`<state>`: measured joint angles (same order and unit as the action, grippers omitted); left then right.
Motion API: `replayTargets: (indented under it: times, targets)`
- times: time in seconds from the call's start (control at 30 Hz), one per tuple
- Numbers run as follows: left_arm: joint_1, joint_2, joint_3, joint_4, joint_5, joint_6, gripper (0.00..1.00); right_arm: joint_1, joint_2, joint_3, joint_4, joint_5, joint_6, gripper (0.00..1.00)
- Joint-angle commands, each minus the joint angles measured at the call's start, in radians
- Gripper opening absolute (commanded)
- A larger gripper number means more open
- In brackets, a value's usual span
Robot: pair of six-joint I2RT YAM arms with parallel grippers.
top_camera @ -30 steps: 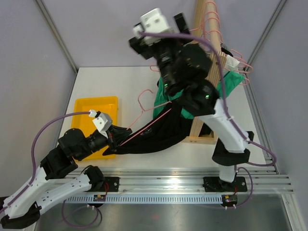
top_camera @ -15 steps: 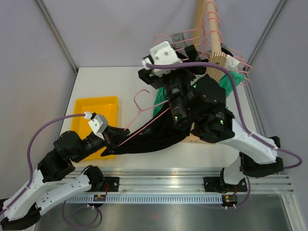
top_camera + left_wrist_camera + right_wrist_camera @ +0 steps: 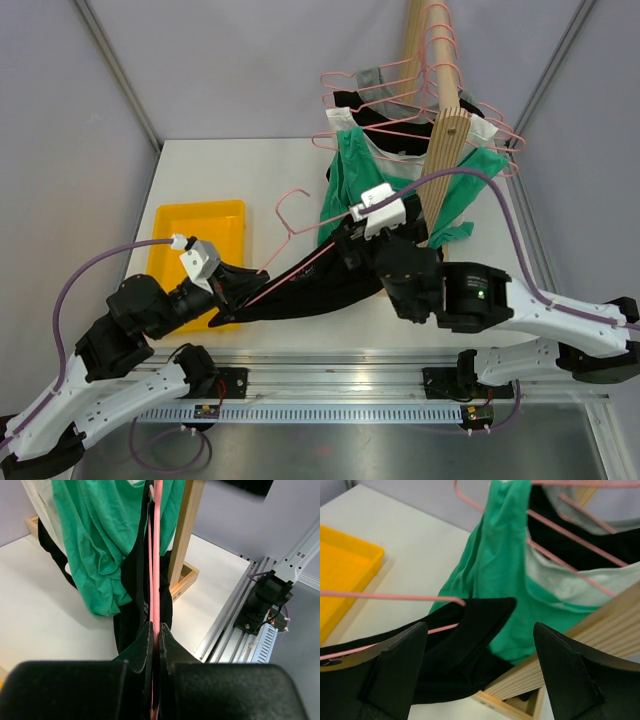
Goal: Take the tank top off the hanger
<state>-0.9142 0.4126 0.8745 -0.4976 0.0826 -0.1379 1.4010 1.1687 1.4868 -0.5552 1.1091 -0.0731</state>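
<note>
Left wrist: thin pink hanger point(image 3: 156, 555), limp tank top point(image 3: 134, 582).

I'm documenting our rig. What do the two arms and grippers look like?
The left arm and right arm have white links and black joints. Each wrist carries a white camera block fed by a purple cable. The left gripper and right gripper have black tapering fingers. A green light glows on the right arm.
</note>
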Motion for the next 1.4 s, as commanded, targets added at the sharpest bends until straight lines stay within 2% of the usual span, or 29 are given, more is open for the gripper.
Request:
replayTargets:
  times: [0.0, 0.2, 0.7, 1.03, 1.1, 1.13, 1.2, 1.23, 1.27, 1.37]
  targets:
    - [0.005, -0.027, 0.009, 0.105, 0.057, -0.035, 0.00, 0.009, -0.032, -0.113, 0.033, -0.060, 0.206, 0.93]
    - [0.005, -0.100, 0.024, 0.059, 0.025, -0.057, 0.00, 0.004, -0.067, -0.261, 0.139, -0.063, 0.256, 0.92]
    - [0.005, -0.173, 0.023, -0.032, 0.036, -0.109, 0.00, -0.138, -0.089, -0.356, 0.339, -0.141, 0.188, 0.90]
    - [0.005, -0.201, 0.014, -0.052, 0.059, -0.127, 0.00, -0.227, -0.090, -0.395, 0.425, -0.241, 0.183, 0.74]
    - [0.005, -0.207, 0.014, -0.053, 0.059, -0.131, 0.00, -0.240, -0.078, -0.393, 0.429, -0.268, 0.188, 0.65]
    - [0.005, -0.210, 0.012, -0.053, 0.060, -0.132, 0.00, -0.241, -0.073, -0.392, 0.434, -0.275, 0.190, 0.55]
    - [0.005, -0.213, 0.014, -0.053, 0.062, -0.134, 0.00, -0.247, -0.058, -0.387, 0.429, -0.299, 0.188, 0.45]
    - [0.005, -0.213, 0.012, -0.053, 0.065, -0.134, 0.00, -0.250, -0.053, -0.378, 0.420, -0.308, 0.190, 0.27]
    - [0.005, -0.213, 0.014, -0.055, 0.068, -0.134, 0.00, -0.254, -0.040, -0.372, 0.411, -0.316, 0.191, 0.16]
    - [0.005, -0.209, 0.017, -0.061, 0.072, -0.134, 0.00, -0.257, -0.023, -0.359, 0.405, -0.318, 0.191, 0.00]
